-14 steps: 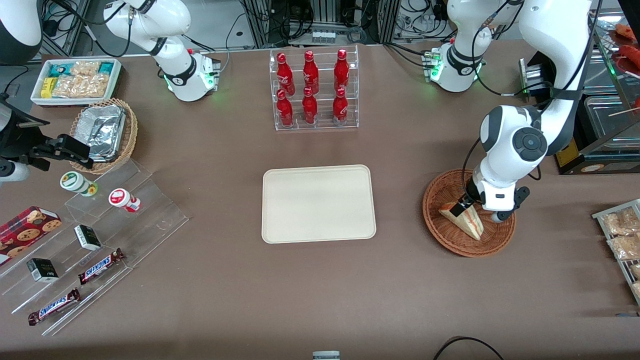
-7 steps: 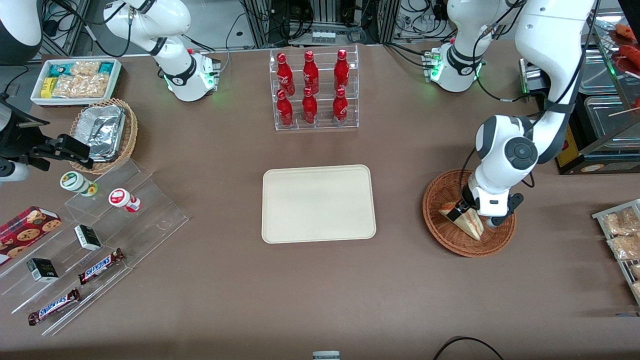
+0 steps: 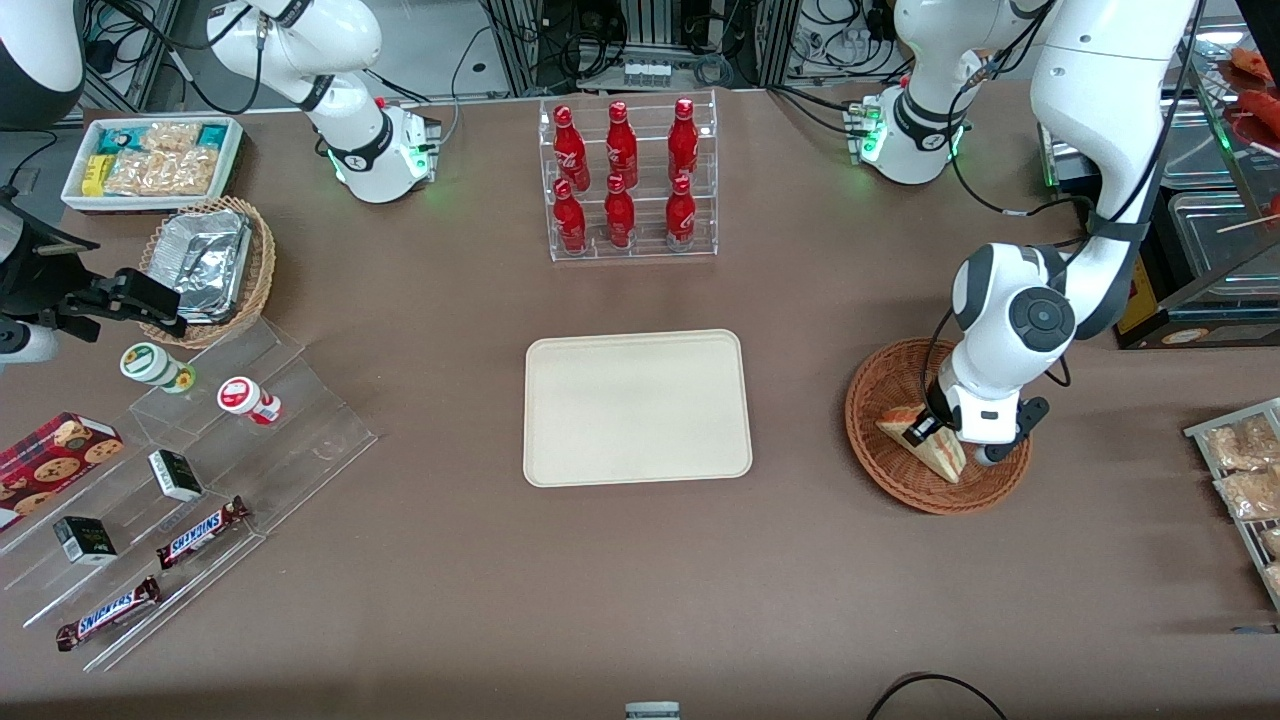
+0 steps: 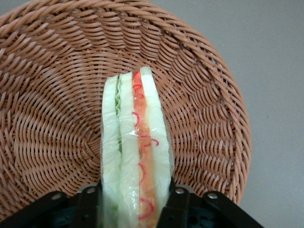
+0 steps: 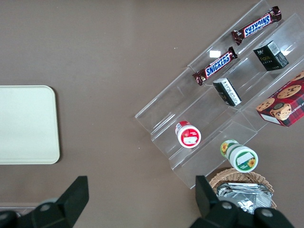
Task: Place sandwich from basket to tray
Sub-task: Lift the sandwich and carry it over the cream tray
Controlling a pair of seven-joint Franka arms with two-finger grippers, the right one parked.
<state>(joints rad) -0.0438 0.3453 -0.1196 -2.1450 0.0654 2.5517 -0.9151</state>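
Both fingers (image 4: 178, 202) of the gripper (image 3: 935, 428), now lowered further into the basket (image 3: 880, 385), stand closed against the sandwich's (image 3: 925, 445) flat faces, so the grasp appears made and lifting toward the tray (image 3: 636, 407) comes next; its long axis runs from gripper to tip, pointing away from the wrist.

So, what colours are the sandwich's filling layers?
The sandwich, between the pincer fingers, shows red-orange and pale green layers; clearest in the left wrist view.

"SNICKERS" reads on 2 chocolate bars (image 5: 214, 65).
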